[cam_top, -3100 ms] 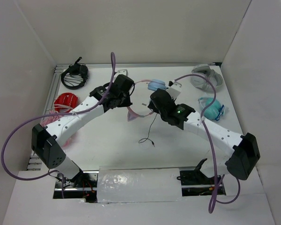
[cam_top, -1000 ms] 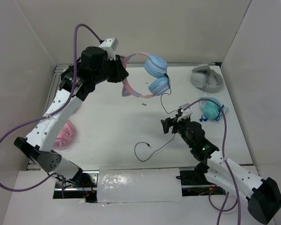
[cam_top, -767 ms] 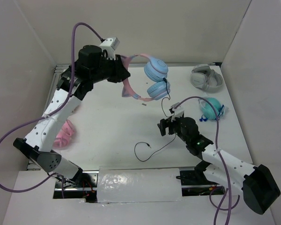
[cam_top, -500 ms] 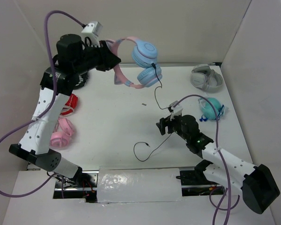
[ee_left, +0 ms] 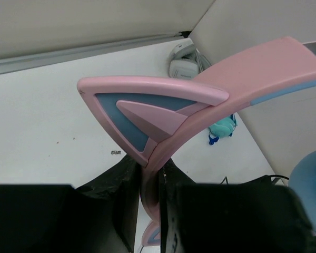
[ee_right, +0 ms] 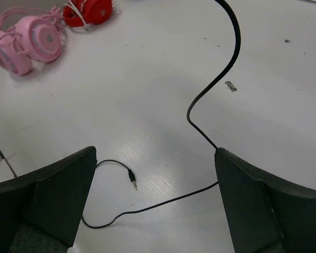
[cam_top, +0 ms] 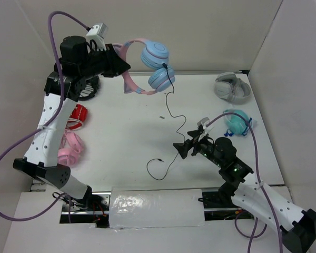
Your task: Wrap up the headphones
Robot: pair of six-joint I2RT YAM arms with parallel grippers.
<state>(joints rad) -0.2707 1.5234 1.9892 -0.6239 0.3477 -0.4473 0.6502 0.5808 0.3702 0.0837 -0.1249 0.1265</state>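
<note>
Top external view: the headphones [cam_top: 155,55] are hanging in the air toward the 12 o'clock edge of the table [cam_top: 121,132]. The left gripper [cam_top: 124,66] is clamping tight on the pink headband [ee_left: 242,74] beside a cat ear [ee_left: 142,113]. The black cable [ee_right: 238,38] is trailing down toward 6 o'clock, passing between the widely spread, empty fingers of the right gripper [ee_right: 156,153], its plug [ee_right: 130,180] lying on the tabletop. At 9 o'clock pink headphones [cam_top: 68,150] are sitting, and at 3 o'clock turquoise headphones [cam_top: 237,122].
</note>
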